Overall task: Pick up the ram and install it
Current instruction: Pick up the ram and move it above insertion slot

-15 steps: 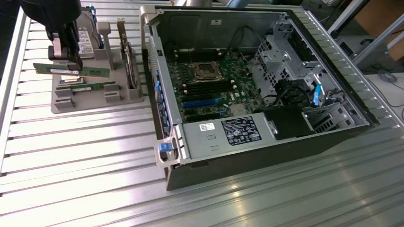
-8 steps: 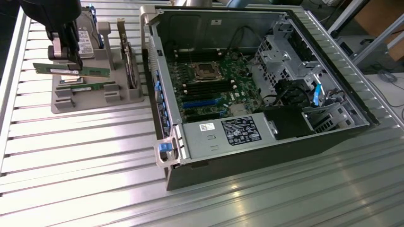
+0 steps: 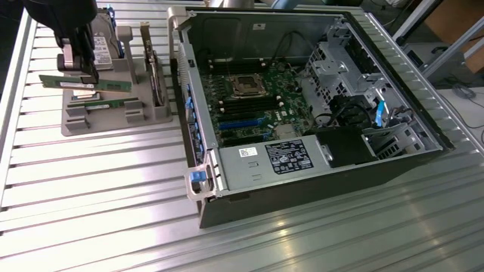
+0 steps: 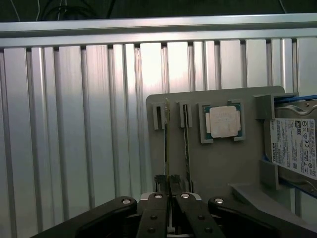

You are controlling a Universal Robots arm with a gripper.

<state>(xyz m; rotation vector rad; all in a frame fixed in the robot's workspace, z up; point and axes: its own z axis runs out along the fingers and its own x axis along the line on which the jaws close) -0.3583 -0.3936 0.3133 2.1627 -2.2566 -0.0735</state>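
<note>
The jaws are closed on the ram (image 3: 110, 85) (image 4: 167, 139), pinching the thin green stick across its faces near the middle of its length; the gripper (image 3: 81, 72) (image 4: 170, 191) hangs at the far side of the exterior view's left, and the ram lies level and on edge in it, its ends sticking out to either side of the fingers; it sits over the grey holder (image 3: 113, 122) (image 4: 233, 168), and I cannot tell whether its lower edge has cleared the slot.

Just beside it, on the near side in the exterior view, a second green stick (image 3: 106, 104) (image 4: 186, 144) stands on edge in its own slot of the holder, parallel to the held one; in the wrist view a square silver chip (image 4: 221, 121) lies flat in a recess of the same holder, and past it a hard drive (image 3: 106, 42) (image 4: 294, 148) with a white label is set into the holder's frame; a circuit card (image 3: 155, 79) stands upright along the holder's edge nearest the computer.

The open computer case (image 3: 250, 209) lies well apart to the exterior view's right, its main board (image 3: 253, 122) showing, with a chip socket (image 3: 246, 85) and long dark slots (image 3: 246, 105) just near of it; holder and case both rest on the ribbed metal table (image 3: 90, 198).
</note>
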